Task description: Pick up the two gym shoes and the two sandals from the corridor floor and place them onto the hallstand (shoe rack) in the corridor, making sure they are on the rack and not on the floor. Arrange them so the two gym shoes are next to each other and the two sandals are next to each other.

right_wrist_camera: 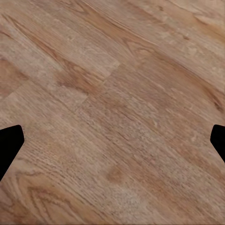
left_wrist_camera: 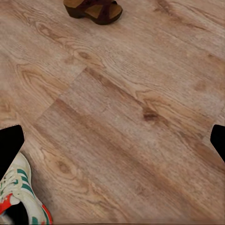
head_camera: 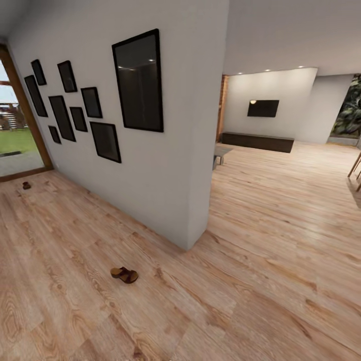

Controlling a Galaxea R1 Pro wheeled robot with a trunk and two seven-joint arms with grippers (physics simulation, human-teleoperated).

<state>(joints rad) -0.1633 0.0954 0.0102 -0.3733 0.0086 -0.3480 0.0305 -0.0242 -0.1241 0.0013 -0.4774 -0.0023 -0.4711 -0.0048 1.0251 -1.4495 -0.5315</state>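
One brown sandal (head_camera: 124, 275) lies on the corridor floor (head_camera: 70, 311) a little out from the wall. A second small brown sandal (head_camera: 26, 185) rests far down the corridor by the door. In the left wrist view the nearer sandal (left_wrist_camera: 93, 9) sits at the frame edge, and a cream gym shoe (left_wrist_camera: 19, 190) with teal stripes and a red-orange patch lies close beside one dark fingertip (left_wrist_camera: 9, 145). My left gripper (left_wrist_camera: 113, 143) is open over bare planks. My right gripper (right_wrist_camera: 113, 143) is also open, with wood floor between its fingers. The hallstand is out of view.
A white wall (head_camera: 150, 165) hung with several black frames runs along the corridor and ends at a corner (head_camera: 198, 235). A glass door (head_camera: 15, 135) closes the far end. To the right lies a living room with a dark low cabinet (head_camera: 258, 142) and a small table (head_camera: 220, 153).
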